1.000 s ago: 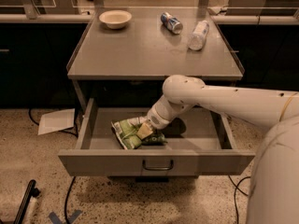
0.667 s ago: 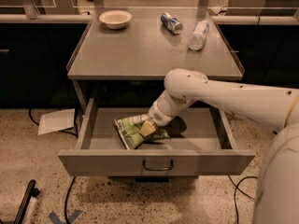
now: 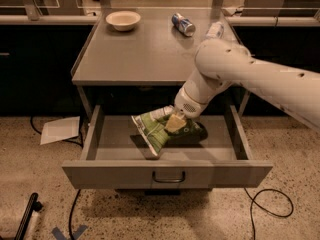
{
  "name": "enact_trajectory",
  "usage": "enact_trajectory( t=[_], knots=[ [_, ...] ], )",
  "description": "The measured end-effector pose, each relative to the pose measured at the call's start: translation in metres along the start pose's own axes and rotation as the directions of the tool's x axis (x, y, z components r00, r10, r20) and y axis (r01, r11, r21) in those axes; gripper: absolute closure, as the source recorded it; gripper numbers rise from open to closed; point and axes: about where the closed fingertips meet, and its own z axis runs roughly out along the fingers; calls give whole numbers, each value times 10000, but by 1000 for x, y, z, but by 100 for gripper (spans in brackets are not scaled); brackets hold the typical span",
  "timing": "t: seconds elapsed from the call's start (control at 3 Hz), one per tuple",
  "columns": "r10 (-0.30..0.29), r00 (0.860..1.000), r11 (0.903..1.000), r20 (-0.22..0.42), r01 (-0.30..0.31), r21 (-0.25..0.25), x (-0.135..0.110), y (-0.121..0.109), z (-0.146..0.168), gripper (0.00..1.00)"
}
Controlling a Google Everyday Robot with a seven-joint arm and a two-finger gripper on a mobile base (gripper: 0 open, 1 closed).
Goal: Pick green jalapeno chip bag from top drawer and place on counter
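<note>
The green jalapeno chip bag [image 3: 151, 130] is a crinkled light-green and white foil bag, lifted and tilted above the floor of the open top drawer [image 3: 167, 173]. My gripper [image 3: 174, 123] is shut on the bag's middle, above the middle of the drawer, and a shadow lies under the bag. My white arm reaches in from the right, across the front right of the counter [image 3: 140, 54]. The counter is a flat grey table top directly above the drawer.
On the counter's far side stand a white bowl [image 3: 123, 20], a blue can [image 3: 183, 24] lying on its side, and a clear plastic bottle [image 3: 214, 30] partly behind my arm. A white paper [image 3: 60, 130] and cables lie on the speckled floor. Dark side counters flank the table.
My gripper has risen with the chip bag, which has come up off the drawer floor. My arm's elbow has moved up over the counter's front edge.
</note>
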Motion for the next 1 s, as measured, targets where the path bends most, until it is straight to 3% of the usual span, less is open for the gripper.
enact_trajectory(
  t=[0.33,0.67,1.0],
  knots=[
    [-1162,9932,9932,-11,1162,65,-4,6,-55,100],
    [-1912,9807,9815,418,1905,205,-12,17,-88,100],
    [-1985,9792,9800,431,1978,201,-12,17,-88,100]
  ],
)
